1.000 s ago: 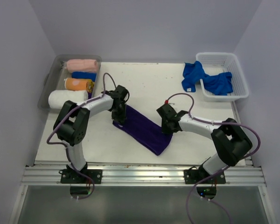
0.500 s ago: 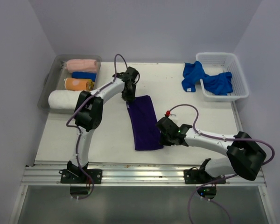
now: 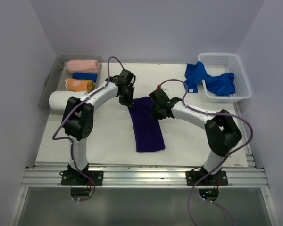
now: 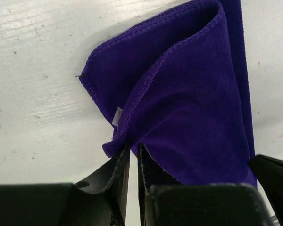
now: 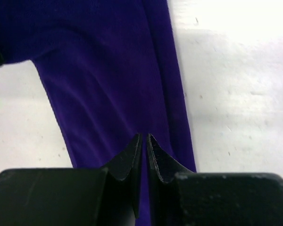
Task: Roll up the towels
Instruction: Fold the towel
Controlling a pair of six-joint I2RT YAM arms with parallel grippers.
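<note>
The purple towel [image 3: 148, 129] is lying lengthwise on the surface [image 3: 94, 136]. The left tool [image 3: 128, 100] is pinching its far left corner (the cloth is lifting into a fold there). The right tool [image 3: 156, 112], fingers almost pressed together, is above the towel near its right edge. Blue towels [image 3: 198, 75] are draping over the basket [image 3: 243, 77] rim.

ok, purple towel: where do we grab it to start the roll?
Take the purple towel by its far short edge, one corner per gripper, down from above. It lies on the table as a long folded strip running away from the bases, so that end rolls along its length. The left gripper pinches the left corner; the right gripper is over the towel, short of the other.
</note>
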